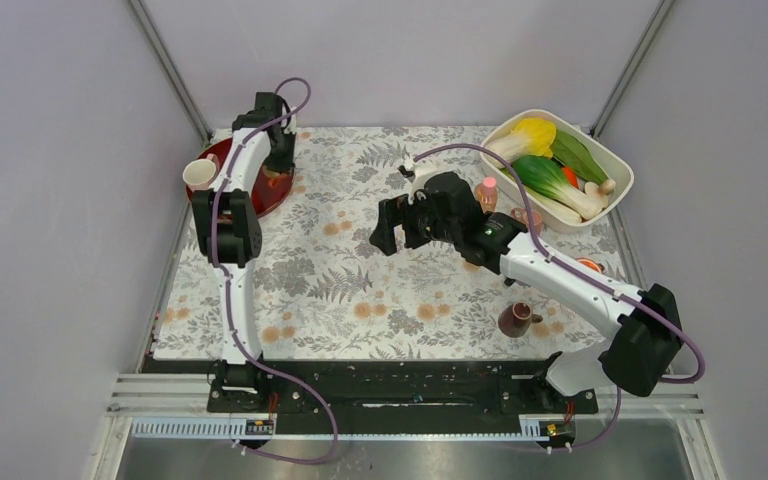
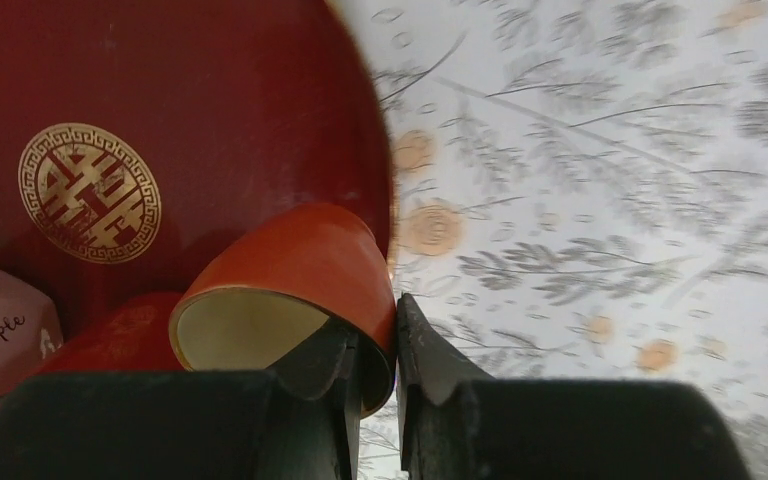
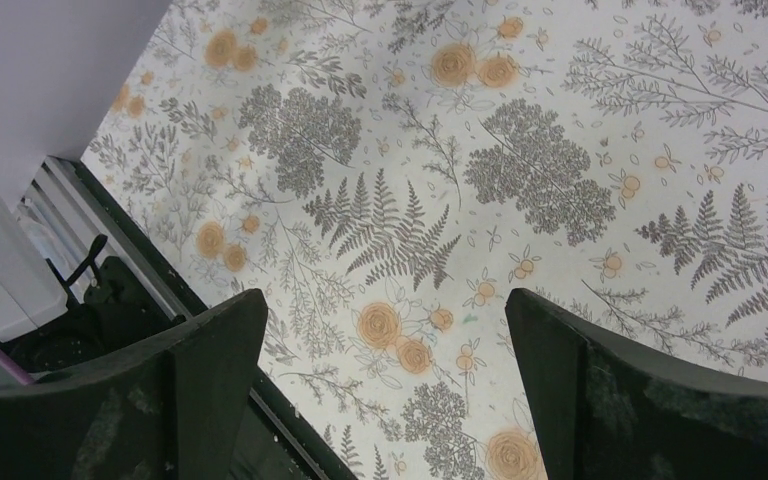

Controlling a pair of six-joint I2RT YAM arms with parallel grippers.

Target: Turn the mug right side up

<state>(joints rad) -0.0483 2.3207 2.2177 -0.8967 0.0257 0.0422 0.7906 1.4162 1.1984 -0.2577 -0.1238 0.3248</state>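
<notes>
Plain lilac-grey walls [image 1: 410, 50], metal corner posts [image 1: 167, 65], fern-and-flower tablecloth [image 1: 340, 290], soft even light

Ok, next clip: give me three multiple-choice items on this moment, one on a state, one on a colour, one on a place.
1. The right fingers are: A pressed together; B wide apart, nothing between; C closed on an object.
2. The cup clamped by the left fingers is: A red outside, cream inside; B blue; C all white.
3. The mug sits: A between the right fingers; B in the left fingers; C at the red plate's left edge.

Key: 1 B, only floral cloth shows in the gap. 2 A, the left wrist view shows its red wall and cream inside. 3 C, the top view shows it by the plate's rim.
</notes>
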